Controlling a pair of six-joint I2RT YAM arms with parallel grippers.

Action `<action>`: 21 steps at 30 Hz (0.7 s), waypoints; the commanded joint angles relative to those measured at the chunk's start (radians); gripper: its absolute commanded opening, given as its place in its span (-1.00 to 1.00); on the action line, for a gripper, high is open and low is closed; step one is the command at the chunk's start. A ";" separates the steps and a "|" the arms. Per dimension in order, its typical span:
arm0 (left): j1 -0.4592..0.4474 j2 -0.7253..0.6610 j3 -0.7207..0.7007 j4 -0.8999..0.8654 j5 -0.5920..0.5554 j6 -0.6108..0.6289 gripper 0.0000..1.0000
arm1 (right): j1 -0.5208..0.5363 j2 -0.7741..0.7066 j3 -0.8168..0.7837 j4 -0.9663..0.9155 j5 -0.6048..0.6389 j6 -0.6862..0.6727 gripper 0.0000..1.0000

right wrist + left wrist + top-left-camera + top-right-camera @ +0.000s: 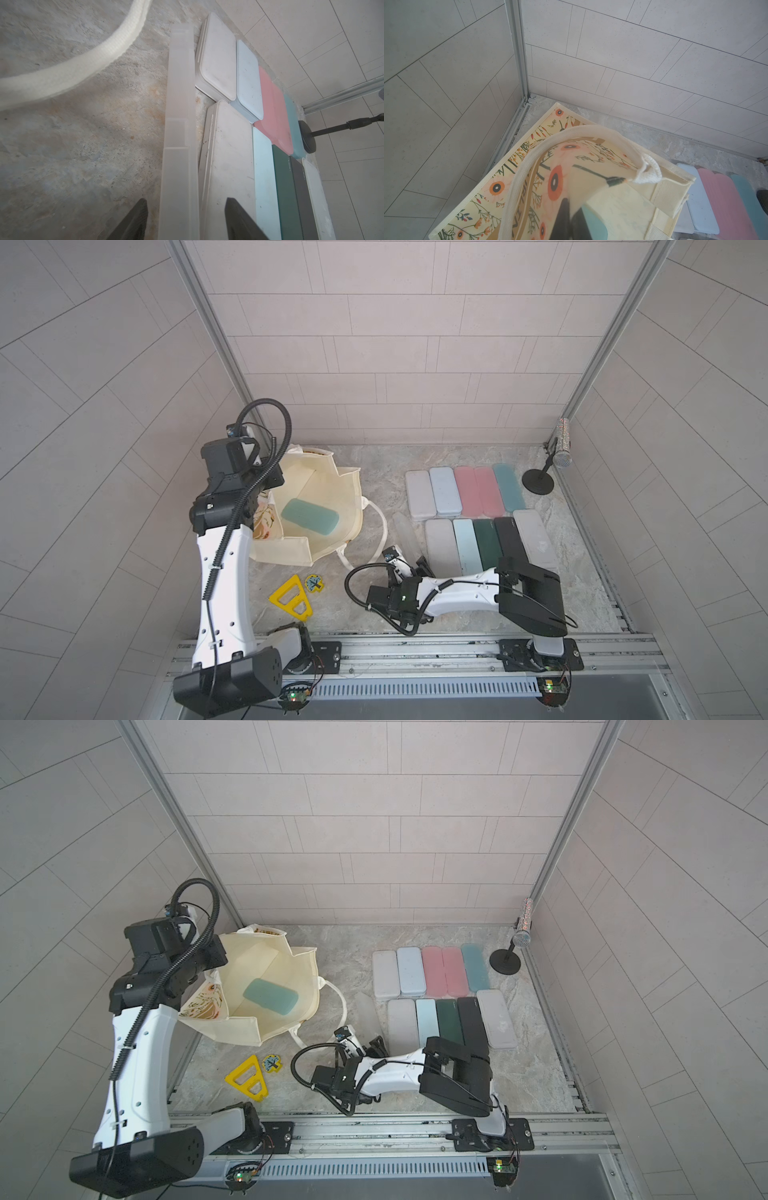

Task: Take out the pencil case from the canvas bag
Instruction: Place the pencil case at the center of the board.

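our left gripper (571, 207) is clenched on the wall of the canvas bag (286, 553), holding it open; a teal pencil case (309, 516) lies inside the bag, not yet taken out; outside the bag, our right gripper (186, 199) stands released around a clear case (180, 104) on the table (374, 489)

Both top views are bright and evenly lit by diffuse light, with faint soft shadows and no glare; straight wall lines bow near the edges. Wrist views are softer and washed out: the rope handle (62, 68) and the near part of the canvas bag (591, 187) are out of focus.
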State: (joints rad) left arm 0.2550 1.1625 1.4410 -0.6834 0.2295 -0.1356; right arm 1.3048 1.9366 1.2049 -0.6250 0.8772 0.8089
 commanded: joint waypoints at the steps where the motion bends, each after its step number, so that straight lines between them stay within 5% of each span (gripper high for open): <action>1: 0.009 -0.026 0.002 0.102 0.022 -0.014 -1.00 | 0.019 -0.060 -0.007 0.051 -0.020 -0.039 0.36; 12: 0.010 -0.032 -0.007 0.107 0.027 -0.013 -1.00 | 0.014 -0.359 -0.196 0.386 -0.171 -0.187 0.44; 17: 0.010 -0.035 -0.010 0.116 0.066 -0.012 -1.00 | -0.130 -0.421 -0.243 0.391 -0.375 -0.148 0.24; 21: 0.012 -0.041 -0.005 0.106 0.032 -0.003 -1.00 | -0.235 -0.335 -0.168 0.331 -0.547 -0.198 0.20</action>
State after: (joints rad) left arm 0.2577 1.1610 1.4239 -0.6678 0.2657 -0.1402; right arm 1.1004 1.5539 0.9997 -0.2565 0.4793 0.6407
